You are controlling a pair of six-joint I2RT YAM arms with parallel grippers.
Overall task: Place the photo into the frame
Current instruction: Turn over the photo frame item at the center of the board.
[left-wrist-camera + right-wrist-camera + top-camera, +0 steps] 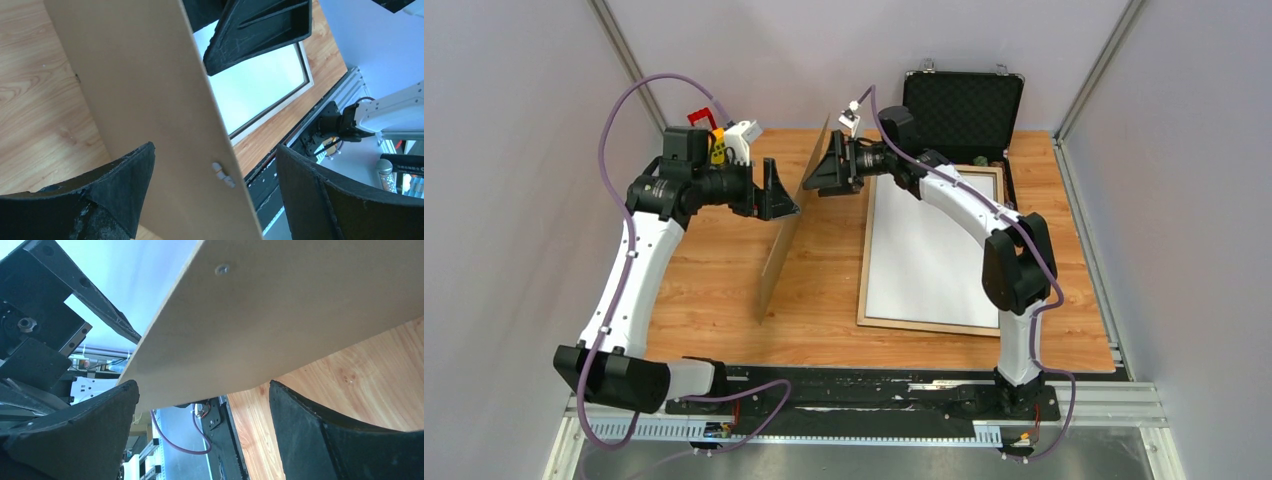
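Observation:
The frame (865, 282) lies flat on the right half of the table, pale wood face up, and a plain white sheet (929, 250) fills it. No tree print shows in any view. The brown backing board (786, 240) stands almost on edge in the middle of the table. My left gripper (782, 197) is open at the board's left face. In the left wrist view (215, 147) the board (150, 90) runs between its fingers. My right gripper (826, 168) is open at the board's right face near its far end. In the right wrist view (204, 382) the board (300, 315) hangs over its spread fingers.
An open black case (964, 105) stands at the back right, just behind the frame. A small red and yellow object (721, 138) sits at the back left. A small white turn-clip (223, 175) sits on the board's edge. Grey walls close in the table on three sides.

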